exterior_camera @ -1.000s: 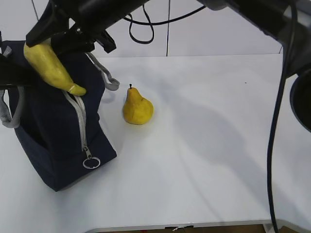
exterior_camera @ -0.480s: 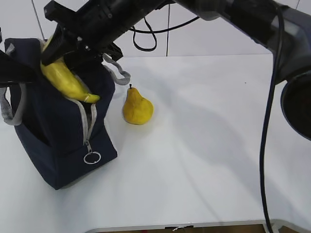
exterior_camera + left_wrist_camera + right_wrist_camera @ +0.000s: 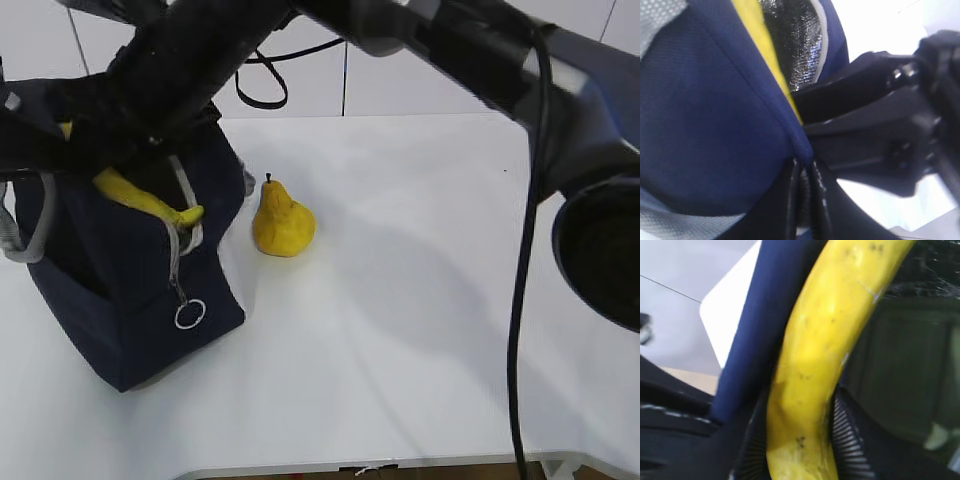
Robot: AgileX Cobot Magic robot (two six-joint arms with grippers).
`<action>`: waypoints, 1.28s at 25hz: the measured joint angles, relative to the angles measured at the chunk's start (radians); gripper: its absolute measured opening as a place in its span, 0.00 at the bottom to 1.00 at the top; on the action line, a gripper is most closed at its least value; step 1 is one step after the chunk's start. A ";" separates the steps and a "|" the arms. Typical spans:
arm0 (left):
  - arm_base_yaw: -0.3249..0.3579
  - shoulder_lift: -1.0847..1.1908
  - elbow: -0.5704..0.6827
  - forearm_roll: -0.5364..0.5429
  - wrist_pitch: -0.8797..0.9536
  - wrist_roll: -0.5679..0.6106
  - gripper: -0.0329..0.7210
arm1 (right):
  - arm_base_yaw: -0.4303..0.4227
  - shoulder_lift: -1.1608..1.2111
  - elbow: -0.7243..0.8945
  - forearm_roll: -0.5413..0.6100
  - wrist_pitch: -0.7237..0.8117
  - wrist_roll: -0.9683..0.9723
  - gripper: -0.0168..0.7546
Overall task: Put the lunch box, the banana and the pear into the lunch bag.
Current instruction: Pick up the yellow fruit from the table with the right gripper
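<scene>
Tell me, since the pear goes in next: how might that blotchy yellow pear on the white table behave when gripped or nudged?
The blotchy yellow pear stands upright on its broad base with its stem up, so a sideways nudge would probably tip it and let it roll. Its smooth, tapering skin might slip through closing fingers. It looks solid, so it is likely fairly heavy for its size.
</scene>
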 joint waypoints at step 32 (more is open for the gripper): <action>0.004 0.000 0.000 -0.018 0.034 0.033 0.05 | 0.031 0.022 -0.011 -0.133 0.004 -0.026 0.76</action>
